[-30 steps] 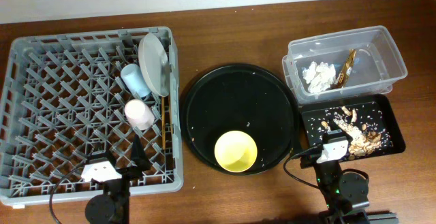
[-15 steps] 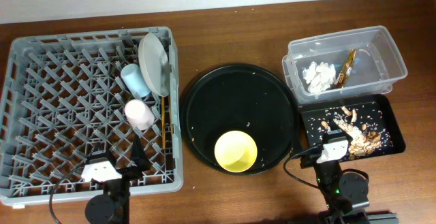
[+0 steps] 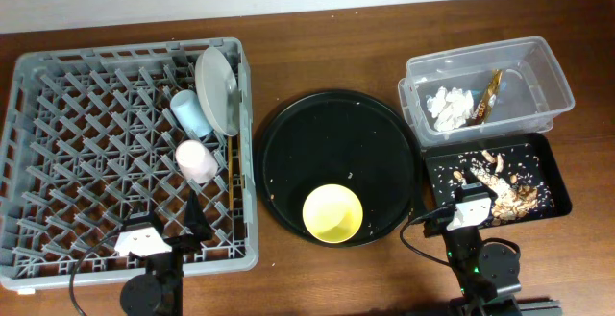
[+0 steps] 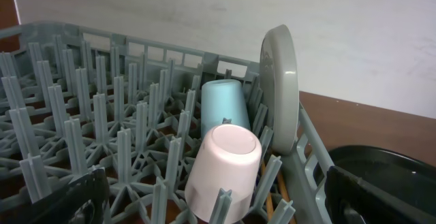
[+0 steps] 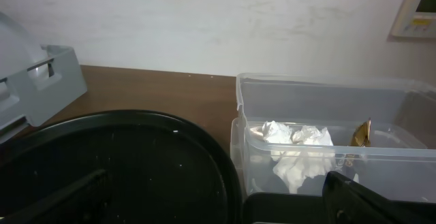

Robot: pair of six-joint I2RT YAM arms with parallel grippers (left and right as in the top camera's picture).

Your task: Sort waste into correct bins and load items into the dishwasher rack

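Observation:
The grey dishwasher rack [image 3: 86, 162] holds the pale plate [image 3: 217, 89] on edge, the light blue cup [image 3: 190, 111], the pink cup [image 3: 196, 160] and the wooden chopsticks [image 3: 232, 177] along its right side. The yellow bowl [image 3: 332, 213] sits upright on the round black tray [image 3: 288, 133]. The clear tub [image 3: 550, 74] holds tissue wads [image 3: 449, 107] and the foil wrapper [image 3: 490, 93]. The shallow black tray [image 3: 554, 167] holds the food scraps [image 3: 500, 189]. My left gripper [image 3: 161, 231] is open and empty at the rack's front edge, facing the pink cup [image 4: 225, 169]. My right gripper [image 3: 471, 206] is open and empty.
The left wrist view shows the blue cup [image 4: 223, 105] and the plate [image 4: 279, 88] behind the pink cup. The right wrist view shows the round tray [image 5: 122, 163], the clear tub [image 5: 327, 91] with tissue [image 5: 296, 146] and a wall behind.

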